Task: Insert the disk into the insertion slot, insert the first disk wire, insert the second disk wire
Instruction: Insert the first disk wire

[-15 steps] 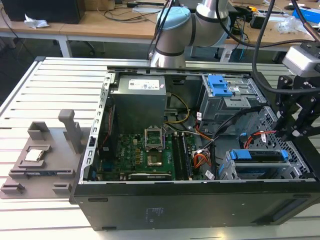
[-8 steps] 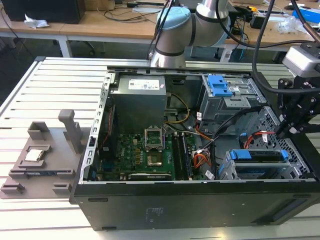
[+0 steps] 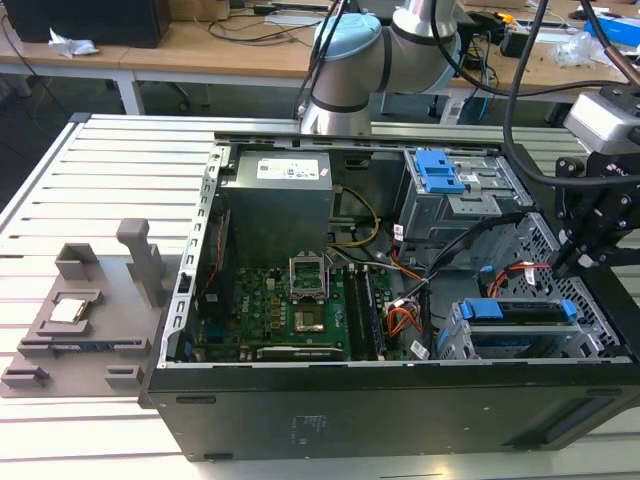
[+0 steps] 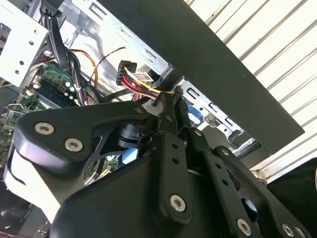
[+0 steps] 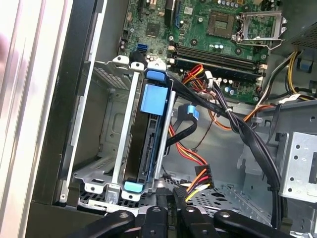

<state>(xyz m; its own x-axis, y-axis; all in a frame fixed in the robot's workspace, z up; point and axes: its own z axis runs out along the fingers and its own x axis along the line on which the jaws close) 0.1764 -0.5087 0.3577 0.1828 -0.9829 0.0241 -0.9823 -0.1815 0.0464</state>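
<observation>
The disk [image 5: 148, 148], dark and edged by its bright blue bracket [image 5: 154, 99], sits inside the insertion slot of the silver perforated cage [image 5: 106, 148]. In the exterior view that disk [image 3: 520, 312] lies in the cage [image 3: 455, 340] at the case's front right corner. My gripper [image 5: 174, 201] hangs just off the disk's open end, and in the exterior view it [image 3: 575, 262] is above the cage's right side. Its fingers [image 4: 167, 101] are shut on a black connector [image 5: 182, 191] of the red, yellow and black disk wire. A second connector [image 4: 125, 73] on that wire hangs free.
A taller grey cage with a blue latch [image 3: 440, 170] stands behind the silver one. The motherboard [image 3: 300, 310] and power supply [image 3: 275, 195] take up the case's left half. Loose cables, one with a blue plug [image 5: 187, 111], cross beside the disk. A grey fixture [image 3: 90, 310] lies on the slatted table.
</observation>
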